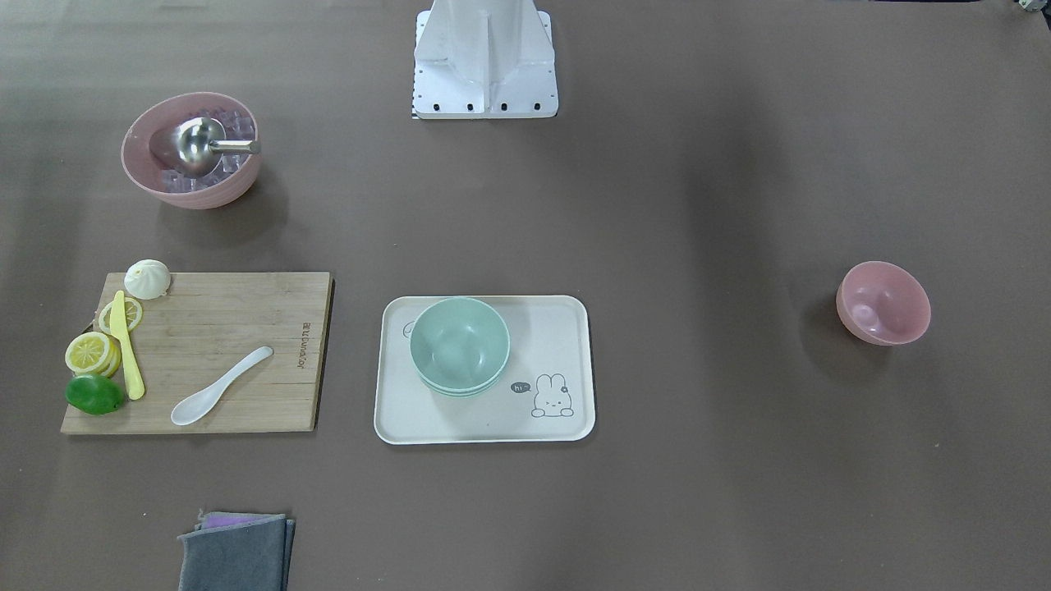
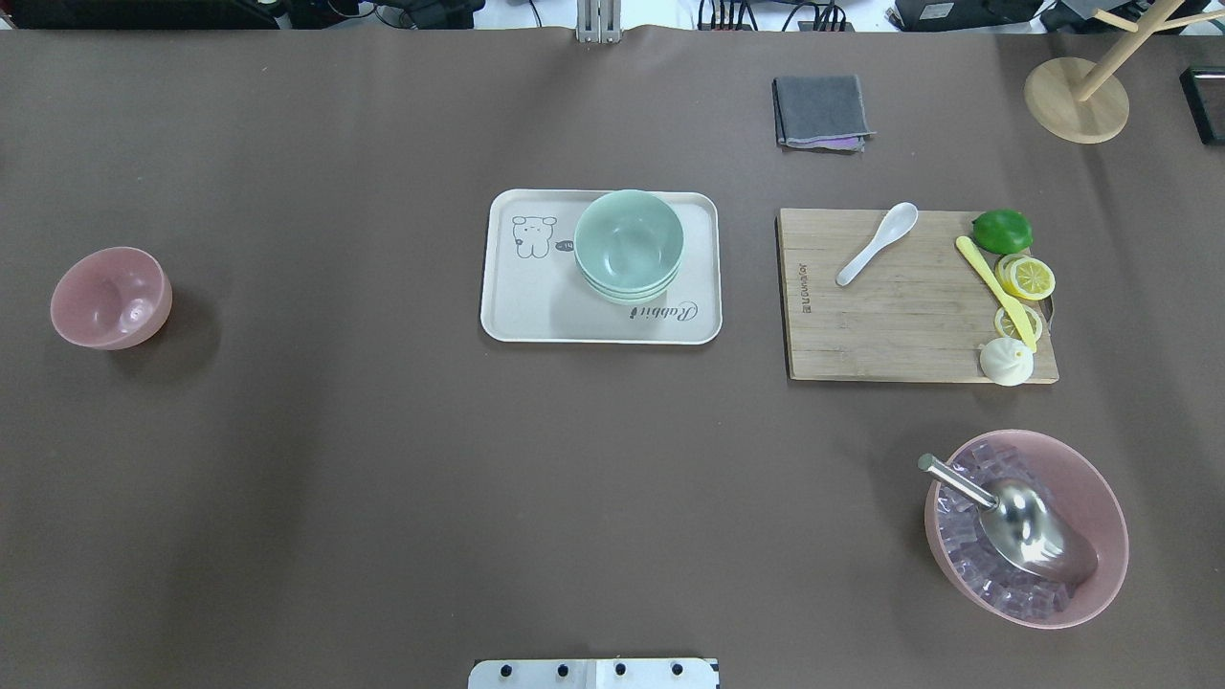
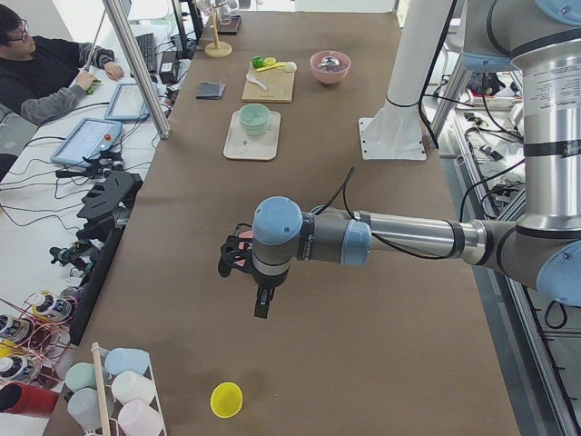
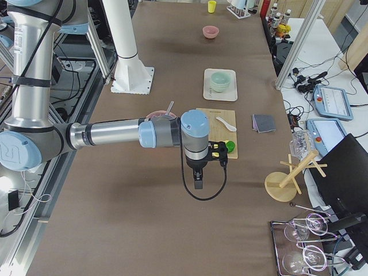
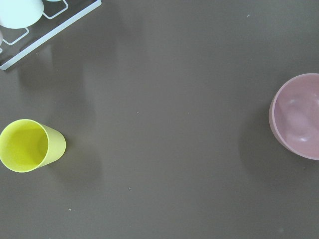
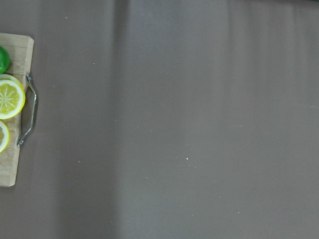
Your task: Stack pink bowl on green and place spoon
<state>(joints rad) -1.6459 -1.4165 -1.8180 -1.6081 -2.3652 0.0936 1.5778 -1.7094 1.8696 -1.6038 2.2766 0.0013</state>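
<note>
The small pink bowl [image 2: 110, 297] stands alone on the table's far left, also seen in the front view [image 1: 883, 302] and at the right edge of the left wrist view [image 5: 299, 115]. The mint-green bowls [image 2: 629, 244] are nested on a cream tray [image 2: 536, 311] at the centre. The white spoon [image 2: 876, 245] lies on the wooden cutting board [image 2: 909, 325]. My left gripper [image 3: 261, 307] hangs above the table near the pink bowl. My right gripper [image 4: 198, 183] hangs beyond the board's outer end. Both show only in side views; I cannot tell whether they are open or shut.
A larger pink bowl [image 2: 1105, 493] with clear cubes and a metal scoop stands near right. Lime, lemon slices, a yellow knife [image 2: 995, 292] and a bun lie on the board. A grey cloth [image 2: 821, 110], a wooden stand [image 2: 1077, 96] and a yellow cup [image 5: 27, 145] are nearby.
</note>
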